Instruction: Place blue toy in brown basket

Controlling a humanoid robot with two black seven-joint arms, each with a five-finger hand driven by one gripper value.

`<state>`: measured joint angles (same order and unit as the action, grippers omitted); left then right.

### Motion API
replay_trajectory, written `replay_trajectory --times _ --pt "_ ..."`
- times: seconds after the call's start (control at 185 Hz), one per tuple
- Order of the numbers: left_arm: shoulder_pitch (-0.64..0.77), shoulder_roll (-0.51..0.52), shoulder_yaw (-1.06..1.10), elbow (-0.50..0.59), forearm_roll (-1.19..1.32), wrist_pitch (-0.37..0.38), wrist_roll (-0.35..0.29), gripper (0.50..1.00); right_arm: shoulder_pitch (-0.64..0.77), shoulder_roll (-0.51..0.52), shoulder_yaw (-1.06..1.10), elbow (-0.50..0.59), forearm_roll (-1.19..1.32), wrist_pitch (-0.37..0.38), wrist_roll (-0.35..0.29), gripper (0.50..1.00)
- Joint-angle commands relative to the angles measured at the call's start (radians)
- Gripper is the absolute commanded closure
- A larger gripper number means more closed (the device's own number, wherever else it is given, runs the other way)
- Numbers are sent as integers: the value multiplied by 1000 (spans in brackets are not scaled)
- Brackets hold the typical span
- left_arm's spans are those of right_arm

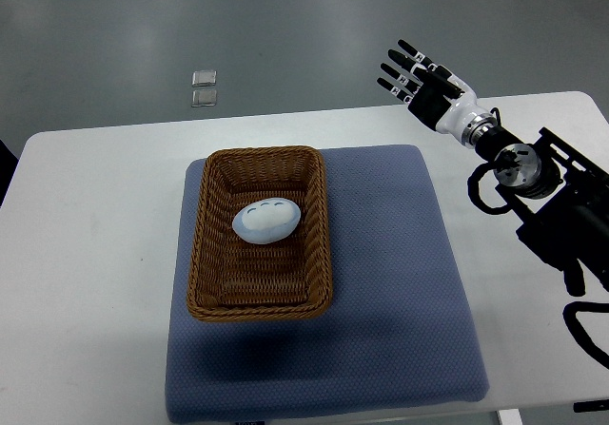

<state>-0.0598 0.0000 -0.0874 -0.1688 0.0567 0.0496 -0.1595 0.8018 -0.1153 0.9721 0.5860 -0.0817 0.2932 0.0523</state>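
We see the blue toy (267,221) already lying inside the brown basket (258,308), long axis crosswise; our right hand (423,83), fingers spread and empty, hovers well beyond the basket's far right corner.

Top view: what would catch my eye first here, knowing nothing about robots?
Probably the brown basket sitting on a blue mat in the middle of the white table, with a pale blue toy lying inside it. Next, the robot's right hand, black-fingered and spread open, raised at the upper right near the table's far edge, holding nothing.
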Motion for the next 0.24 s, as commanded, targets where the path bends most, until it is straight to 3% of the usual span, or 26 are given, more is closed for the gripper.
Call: replay_trajectory --times 0.0,0.232 --pt "0 0 0 0 0 -1 0 500 -15 5 -1 0 2 1 52 591" --pt "0 0 0 0 0 -1 0 500 -18 23 -1 0 3 1 72 589"
